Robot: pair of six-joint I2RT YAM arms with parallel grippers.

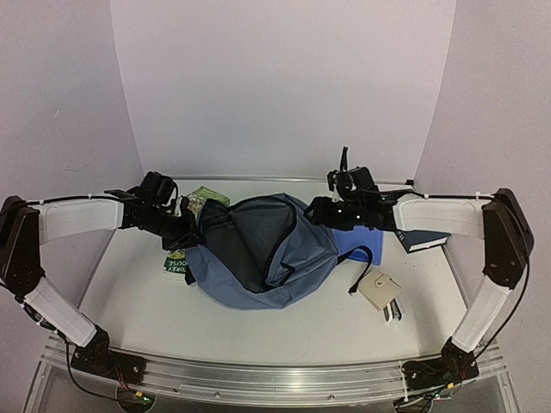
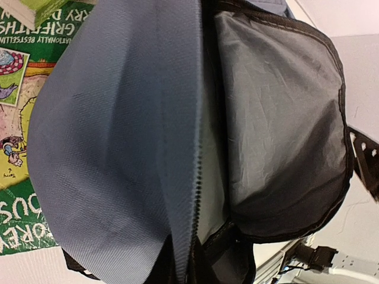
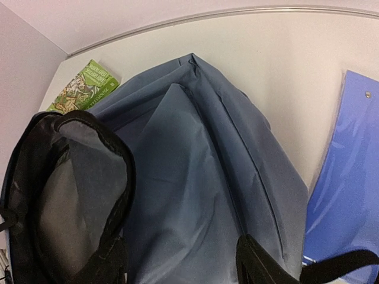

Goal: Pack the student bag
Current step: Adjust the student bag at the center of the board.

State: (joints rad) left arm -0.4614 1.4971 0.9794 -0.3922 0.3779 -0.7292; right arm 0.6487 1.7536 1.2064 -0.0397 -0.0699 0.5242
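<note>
The white table [image 1: 284, 340] offers open surface along its near edge and behind the bag, with pale walls [image 1: 275, 86] close on three sides. The student bag [image 1: 258, 271] sits mid-table, mouth gaping, flanked by both arms. The left gripper [image 1: 186, 232] is at its left rim, its jaws almost closed, pinching the fabric. The right gripper [image 1: 320, 213] hangs released at its right flank. A blue notebook [image 1: 353, 245] lies against the bag's right side, a green book [image 1: 176, 265] shows from under its left, and a beige pouch [image 1: 379, 288] lies apart.

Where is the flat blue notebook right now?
In the top view, the blue notebook lies flat on the table just right of the student bag, between it and a dark book.
</note>
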